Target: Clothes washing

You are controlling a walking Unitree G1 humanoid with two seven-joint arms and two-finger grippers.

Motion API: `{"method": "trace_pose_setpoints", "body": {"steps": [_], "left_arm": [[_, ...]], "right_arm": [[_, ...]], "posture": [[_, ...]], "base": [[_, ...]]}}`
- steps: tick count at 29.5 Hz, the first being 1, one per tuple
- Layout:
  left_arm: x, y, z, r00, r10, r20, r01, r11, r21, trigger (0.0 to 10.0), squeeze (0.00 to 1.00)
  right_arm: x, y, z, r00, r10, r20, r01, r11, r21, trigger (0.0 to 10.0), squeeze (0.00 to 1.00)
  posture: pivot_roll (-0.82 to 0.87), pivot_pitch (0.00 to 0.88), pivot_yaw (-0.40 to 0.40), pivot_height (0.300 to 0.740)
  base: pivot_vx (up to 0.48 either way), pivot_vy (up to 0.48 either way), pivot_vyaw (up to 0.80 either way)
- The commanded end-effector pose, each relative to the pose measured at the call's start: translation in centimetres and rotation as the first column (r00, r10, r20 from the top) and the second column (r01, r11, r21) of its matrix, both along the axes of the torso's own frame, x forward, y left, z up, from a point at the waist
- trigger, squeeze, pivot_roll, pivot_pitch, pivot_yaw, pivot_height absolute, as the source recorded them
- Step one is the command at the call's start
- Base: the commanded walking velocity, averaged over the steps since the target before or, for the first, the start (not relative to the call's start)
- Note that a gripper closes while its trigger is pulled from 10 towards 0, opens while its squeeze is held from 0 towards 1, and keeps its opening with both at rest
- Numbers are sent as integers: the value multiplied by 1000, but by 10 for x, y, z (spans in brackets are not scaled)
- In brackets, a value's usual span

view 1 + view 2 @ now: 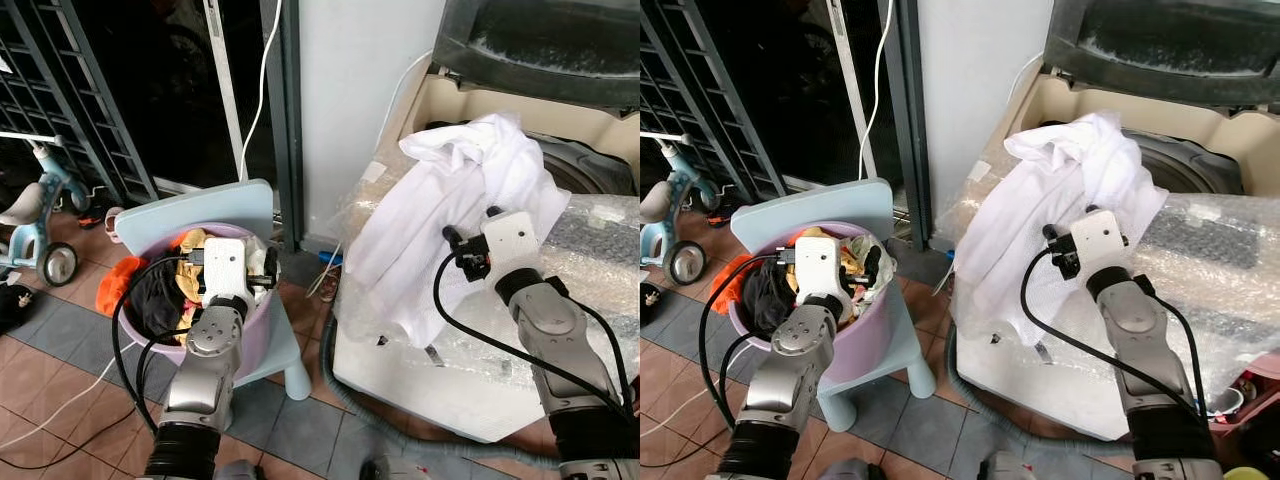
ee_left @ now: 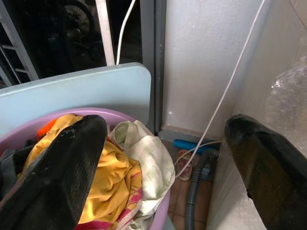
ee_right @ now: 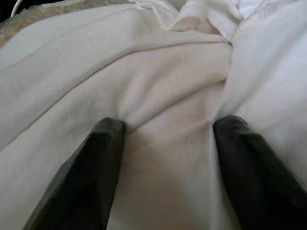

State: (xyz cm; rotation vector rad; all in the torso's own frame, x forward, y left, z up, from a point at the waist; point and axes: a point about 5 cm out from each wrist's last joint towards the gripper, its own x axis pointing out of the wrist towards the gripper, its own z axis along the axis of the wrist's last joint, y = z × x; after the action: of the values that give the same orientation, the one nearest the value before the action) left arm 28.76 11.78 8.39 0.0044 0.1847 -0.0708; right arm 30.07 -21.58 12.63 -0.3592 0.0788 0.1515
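Pressing into the white garment, the right gripper has its fingers spread wide against the cloth, which drapes over the washing machine rim, the drum opening lying just beyond. The left gripper hovers wide open above the laundry basin.

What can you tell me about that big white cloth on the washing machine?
The white cloth looks like a thin, soft, crumpled garment. It is bunched in a heap at the washer's open rim and hangs down over the bubble wrap covering the machine's front corner. The right gripper presses into it with fingers spread apart, fabric folding between them. Its exact type cannot be told.
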Motion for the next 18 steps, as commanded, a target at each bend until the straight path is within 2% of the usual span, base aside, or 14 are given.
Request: {"method": "trace_pose_setpoints", "body": {"steps": [1,18], "left_arm": [[1,0,3,1000,5,14,-5,1000,2,10000,0],[-1,-3,0,1000,12,4,-12,1000,-4,10000,0]], "right_arm": [[-1,-3,-17,993,-40,-110,45,998,42,0,0],[3,-5,-17,982,-67,-175,87,990,111,0,0]], "posture": [[-78,0,16,740],[-76,0,3,740]], "base": [[0,0,0],[0,0,0]]}}
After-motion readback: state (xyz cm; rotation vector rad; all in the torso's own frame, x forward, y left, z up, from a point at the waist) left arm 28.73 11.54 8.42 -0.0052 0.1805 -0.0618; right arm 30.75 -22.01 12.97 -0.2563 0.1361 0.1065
